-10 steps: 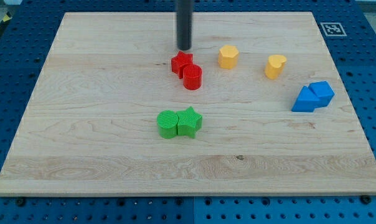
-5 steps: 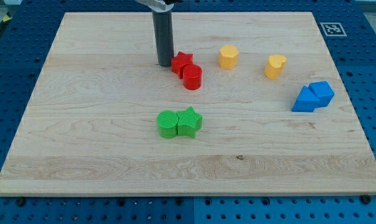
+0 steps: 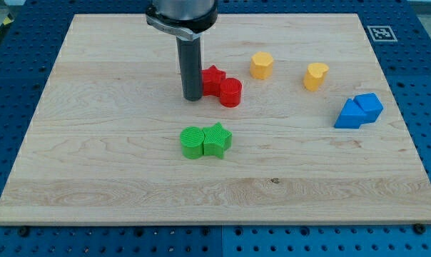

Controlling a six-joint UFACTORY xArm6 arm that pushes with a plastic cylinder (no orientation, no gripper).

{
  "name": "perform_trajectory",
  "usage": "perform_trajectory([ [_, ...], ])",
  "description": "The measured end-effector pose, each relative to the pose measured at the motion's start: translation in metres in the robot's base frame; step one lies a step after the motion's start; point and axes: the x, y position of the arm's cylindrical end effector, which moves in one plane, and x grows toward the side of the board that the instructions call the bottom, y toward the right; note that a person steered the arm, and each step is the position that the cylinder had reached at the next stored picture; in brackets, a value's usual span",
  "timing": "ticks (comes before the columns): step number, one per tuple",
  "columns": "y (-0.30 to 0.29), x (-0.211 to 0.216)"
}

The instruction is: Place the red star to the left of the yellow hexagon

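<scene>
The red star (image 3: 213, 78) lies on the wooden board (image 3: 94, 157), touching a red cylinder (image 3: 230, 92) at its lower right. The yellow hexagon (image 3: 261, 65) stands apart, up and to the right of the star. My tip (image 3: 193, 98) rests on the board just left of the red star, against or very near its lower-left side. The rod rises from there to the view's top.
A yellow heart-like block (image 3: 315, 76) sits right of the hexagon. Two blue blocks (image 3: 359, 111) touch each other at the right. A green cylinder (image 3: 193, 142) and green star (image 3: 217, 139) touch below the tip.
My tip went from beyond the red star round to its left, then down the view. The red star and red cylinder shifted a little to the right and down.
</scene>
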Motion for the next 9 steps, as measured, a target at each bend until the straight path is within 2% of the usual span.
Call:
perform_trajectory([
  [1, 0.0, -0.019],
  [2, 0.001, -0.016],
  [3, 0.002, 0.011],
  [4, 0.026, 0.007],
  [7, 0.034, -0.023],
  [9, 0.055, -0.027],
])
